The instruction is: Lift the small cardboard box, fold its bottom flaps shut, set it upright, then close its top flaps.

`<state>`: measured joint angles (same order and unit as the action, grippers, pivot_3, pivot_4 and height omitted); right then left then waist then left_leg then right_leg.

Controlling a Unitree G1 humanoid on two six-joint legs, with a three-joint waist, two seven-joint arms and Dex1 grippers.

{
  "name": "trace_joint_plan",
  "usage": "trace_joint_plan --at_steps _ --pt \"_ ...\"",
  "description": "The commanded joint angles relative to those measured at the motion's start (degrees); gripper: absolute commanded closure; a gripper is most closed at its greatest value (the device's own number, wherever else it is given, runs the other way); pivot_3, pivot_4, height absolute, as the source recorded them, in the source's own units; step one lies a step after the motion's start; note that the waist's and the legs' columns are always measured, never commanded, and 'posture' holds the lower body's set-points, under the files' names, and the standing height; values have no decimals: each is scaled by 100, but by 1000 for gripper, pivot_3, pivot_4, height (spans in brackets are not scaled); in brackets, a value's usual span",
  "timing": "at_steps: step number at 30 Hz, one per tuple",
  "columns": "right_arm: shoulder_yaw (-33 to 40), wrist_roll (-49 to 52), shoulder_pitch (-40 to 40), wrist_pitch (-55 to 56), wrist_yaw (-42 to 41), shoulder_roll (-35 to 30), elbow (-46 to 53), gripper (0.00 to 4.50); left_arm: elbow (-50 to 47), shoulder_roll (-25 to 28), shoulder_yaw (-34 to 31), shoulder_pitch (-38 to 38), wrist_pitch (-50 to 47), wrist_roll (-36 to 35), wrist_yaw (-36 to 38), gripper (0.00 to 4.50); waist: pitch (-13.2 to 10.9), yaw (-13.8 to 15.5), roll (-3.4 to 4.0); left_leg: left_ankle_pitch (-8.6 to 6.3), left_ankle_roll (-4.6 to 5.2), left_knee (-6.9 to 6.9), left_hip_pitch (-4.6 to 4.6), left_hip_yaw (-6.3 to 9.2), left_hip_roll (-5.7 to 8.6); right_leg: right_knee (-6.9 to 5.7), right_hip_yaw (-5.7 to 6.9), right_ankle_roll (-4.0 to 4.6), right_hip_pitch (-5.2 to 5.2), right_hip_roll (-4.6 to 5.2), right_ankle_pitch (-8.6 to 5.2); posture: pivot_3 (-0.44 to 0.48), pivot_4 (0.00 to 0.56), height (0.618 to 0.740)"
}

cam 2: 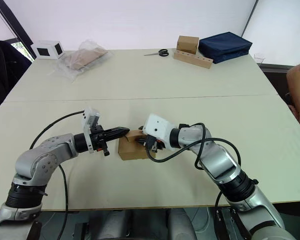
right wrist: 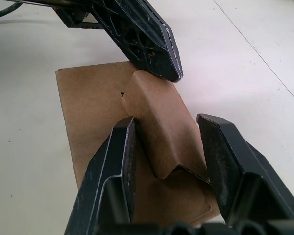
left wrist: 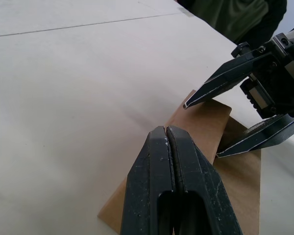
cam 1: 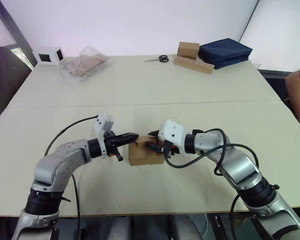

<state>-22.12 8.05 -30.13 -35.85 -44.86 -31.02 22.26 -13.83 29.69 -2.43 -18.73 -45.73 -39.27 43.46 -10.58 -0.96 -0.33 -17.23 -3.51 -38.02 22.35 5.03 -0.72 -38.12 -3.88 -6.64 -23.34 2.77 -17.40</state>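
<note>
Left eye view is showing us the small cardboard box [cam 1: 146, 153] resting on the table [cam 1: 140, 85] at lower centre of the frame, between our two arms. Going left to right: our left gripper [cam 1: 129, 136] is reaching in with its fingers pressed together, tips touching the box's left upper edge — no grasp there. Our right gripper [right wrist: 169, 134] is coming in from the right with fingers apart, straddling one raised flap [right wrist: 159, 125] that is bowing upward. We cannot tell whether that flap belongs to the bottom flaps or the top flaps. We are judging the folding as under way but unfinished — that flap is not tucked, and we cannot tell how much remains.
</note>
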Motion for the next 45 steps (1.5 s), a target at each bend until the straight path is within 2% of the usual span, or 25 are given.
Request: trace_joint_plan --at_steps 1,7,25,41,45 --pt "91 95 -125 -63 -17 143 92 2536 -39 -16 119 31 -41 51 -24 4500 0 -1 0 0 0 0 0 0 0 0 0 0 0 0 0 0 150 740" --pt "31 148 -270 -177 -46 358 66 2536 -50 -41 120 -28 -90 40 -70 4500 0 3 0 0 0 0 0 0 0 0 0 0 0 0 0 0 150 740" --pt "-199 -189 -327 -54 -58 346 -175 2536 -324 -65 -16 -223 -459 -134 -410 4500 0 -8 0 0 0 0 0 0 0 0 0 0 0 0 0 0 150 740" --pt "-393 -387 -413 -205 -62 333 -209 2536 -170 3 36 -21 -172 50 -133 4500 0 -12 0 2 -4 0 0 1 0 0 0 0 -1 0 0 0 150 740" --pt "-253 -231 -358 -312 -54 428 -60 2536 -80 36 58 84 -19 135 -20 4500 0 -16 0 1 -2 0 0 0 0 0 0 0 -1 0 0 0 150 740"
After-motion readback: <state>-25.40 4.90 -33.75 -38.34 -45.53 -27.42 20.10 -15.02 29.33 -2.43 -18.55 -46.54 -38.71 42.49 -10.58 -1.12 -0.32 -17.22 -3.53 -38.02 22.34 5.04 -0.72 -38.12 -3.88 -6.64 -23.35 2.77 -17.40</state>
